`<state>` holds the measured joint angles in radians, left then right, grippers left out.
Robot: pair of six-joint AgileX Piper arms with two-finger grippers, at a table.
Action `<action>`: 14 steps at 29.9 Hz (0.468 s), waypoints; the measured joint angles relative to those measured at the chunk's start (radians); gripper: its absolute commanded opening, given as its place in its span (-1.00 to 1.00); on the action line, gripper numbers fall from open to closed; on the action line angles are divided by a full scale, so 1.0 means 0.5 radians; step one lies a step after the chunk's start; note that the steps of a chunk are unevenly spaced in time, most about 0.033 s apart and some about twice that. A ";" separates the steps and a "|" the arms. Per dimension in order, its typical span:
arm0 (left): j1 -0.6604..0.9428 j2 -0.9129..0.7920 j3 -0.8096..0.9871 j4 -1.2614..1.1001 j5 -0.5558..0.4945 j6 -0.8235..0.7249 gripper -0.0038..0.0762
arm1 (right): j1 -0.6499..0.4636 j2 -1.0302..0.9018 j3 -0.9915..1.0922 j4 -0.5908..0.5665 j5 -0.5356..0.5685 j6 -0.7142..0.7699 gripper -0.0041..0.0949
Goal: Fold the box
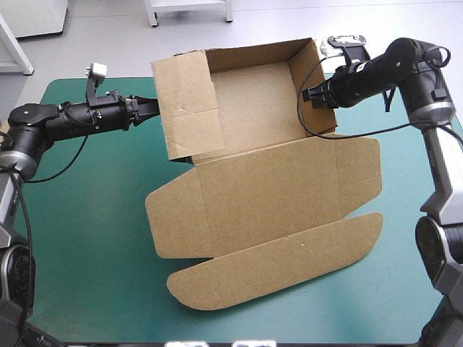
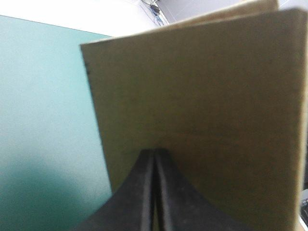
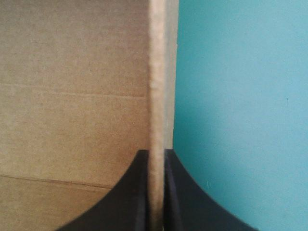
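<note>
There is one brown box [image 1: 246, 195] on one teal-green table [image 1: 87, 238]. There are two grippers, the left gripper [image 1: 155, 108] and the right gripper [image 1: 307, 94]. Each has two black fingers [image 2: 134, 197], so that makes four fingers in all.

box [image 1: 253, 97] on table [image 1: 87, 217], lid [image 1: 275, 195] before it

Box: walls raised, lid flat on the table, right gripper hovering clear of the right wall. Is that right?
Not quite. The right gripper is not clear of the wall: it is shut on it, with the board's edge running between its fingers, as the right wrist view shows. The rest holds: the box has its walls raised and the lid lies flat.
</note>
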<state>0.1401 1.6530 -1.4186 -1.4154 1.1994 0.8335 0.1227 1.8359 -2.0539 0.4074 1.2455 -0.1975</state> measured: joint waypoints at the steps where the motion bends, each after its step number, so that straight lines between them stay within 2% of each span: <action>1: 0.000 -0.022 0.000 0.000 0.000 -0.008 -0.92 | 0.004 0.003 0.000 0.000 0.000 0.000 -0.92; 11: -0.031 -0.128 0.000 0.117 0.016 -0.195 -0.92 | 0.006 0.007 0.000 -0.009 0.000 0.000 -0.92; 14: -0.087 -0.130 0.000 0.139 0.014 -0.235 -0.85 | 0.006 0.007 0.000 -0.021 0.000 0.000 -0.92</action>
<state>0.0966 1.5881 -1.4186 -1.3458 1.2063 0.7159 0.1256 1.8393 -2.0539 0.3969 1.2455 -0.1975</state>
